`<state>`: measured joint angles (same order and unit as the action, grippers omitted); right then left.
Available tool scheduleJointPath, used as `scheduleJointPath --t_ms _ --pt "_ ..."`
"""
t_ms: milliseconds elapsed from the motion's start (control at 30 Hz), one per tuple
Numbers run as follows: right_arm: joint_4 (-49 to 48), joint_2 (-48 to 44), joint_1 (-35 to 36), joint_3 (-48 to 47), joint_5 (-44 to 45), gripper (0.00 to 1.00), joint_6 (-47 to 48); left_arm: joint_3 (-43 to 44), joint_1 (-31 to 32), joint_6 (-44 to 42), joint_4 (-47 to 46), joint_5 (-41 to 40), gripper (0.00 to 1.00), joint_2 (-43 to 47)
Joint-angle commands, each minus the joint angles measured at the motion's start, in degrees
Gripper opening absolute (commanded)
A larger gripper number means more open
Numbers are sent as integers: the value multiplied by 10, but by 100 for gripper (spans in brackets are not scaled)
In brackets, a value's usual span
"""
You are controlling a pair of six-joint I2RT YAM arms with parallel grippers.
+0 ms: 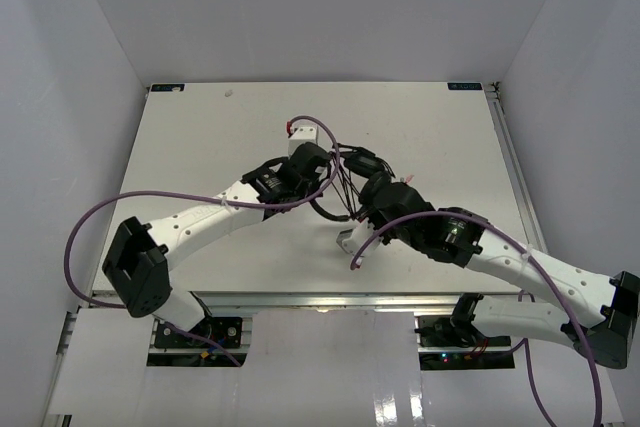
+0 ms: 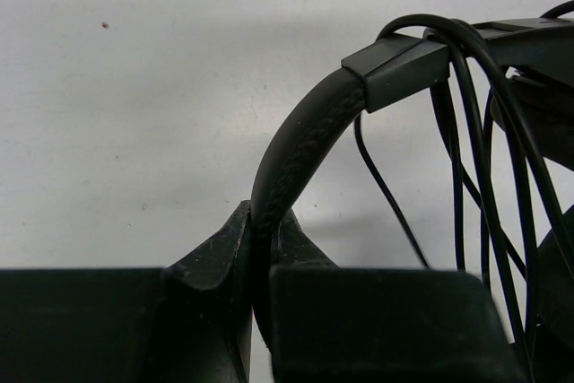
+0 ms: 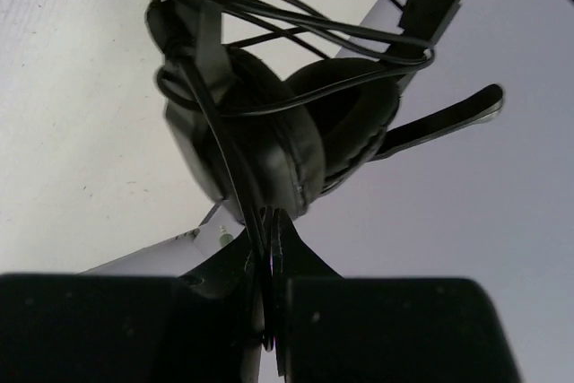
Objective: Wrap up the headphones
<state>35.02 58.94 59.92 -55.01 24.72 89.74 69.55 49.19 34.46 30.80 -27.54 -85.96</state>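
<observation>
The white tabletop (image 1: pixel 200 137) carries nothing of the job directly. From the top view, I judge the headphones (image 1: pixel 360 163) to be lifted off it, near the middle and between both arms. My left arm (image 1: pixel 190 222) reaches in from the left and my right arm (image 1: pixel 540 267) from the right, so the two wrists meet over the same spot.

The left gripper (image 2: pixel 265 221) is clamped on the padded headband (image 2: pixel 305 132). I read that as the anchor, since it gives the frame a fixed hold while the other arm winds. The ear cups (image 3: pixel 296 141) hang in front of the right wrist camera, with the microphone boom (image 3: pixel 448 114) sticking out to one side.

Several turns of the thin cable (image 3: pixel 296 15) already cross the cups and the band. The right gripper (image 3: pixel 269 221) is pinched tight on one strand of it, just below the cups. I take that as keeping tension so the loops don't slacken. The plug isn't visible to me.
</observation>
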Motion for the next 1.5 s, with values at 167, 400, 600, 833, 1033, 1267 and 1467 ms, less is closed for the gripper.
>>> scheduleJointPath --t_ms 167,400,600,833,1033,1267,1467 --pt "-117 -15 3 69 -31 8 76 -1 -2 -56 0 144 0 -29" --pt "-146 -16 3 102 -71 8 100 -4 -2 -91 9 224 0 -69" --pt "-146 -11 3 97 -121 8 69 0 -1 -98 10 245 0 -91" --pt "-157 -9 -7 89 -150 8 38 10 -1 -94 10 257 0 -106" --pt "-182 -7 -36 85 -171 8 5 -2 3 -96 11 265 0 -98" --pt "-176 0 -67 75 -217 8 -32 -9 11 -93 7 271 0 -91" --pt "-184 0 -80 87 -229 10 -37 -10 14 -94 7 274 0 -90"
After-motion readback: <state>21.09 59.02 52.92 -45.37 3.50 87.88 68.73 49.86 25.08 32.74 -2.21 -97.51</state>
